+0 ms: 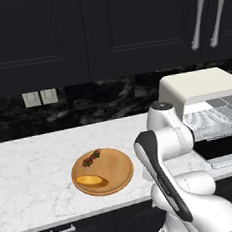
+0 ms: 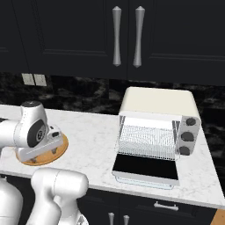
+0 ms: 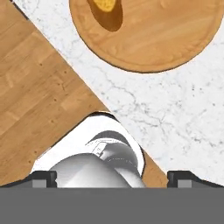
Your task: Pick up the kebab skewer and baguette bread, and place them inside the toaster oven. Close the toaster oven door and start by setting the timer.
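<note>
You saw the gripper (image 3: pixel 112 177) with tips wide apart beside the round wooden board (image 3: pixel 175 48), the golden baguette bread (image 1: pixel 89 180) on it.

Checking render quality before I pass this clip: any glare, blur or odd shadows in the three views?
Left base view: sharp, even light; baguette bread casts a soft shadow on the round wooden board. Right base view: no glare on the toaster oven door, dark and flat; the arm hides most of the board. Hand view: crisp; dark shadow beside the bread; open tool tips at the bottom corners.
</note>
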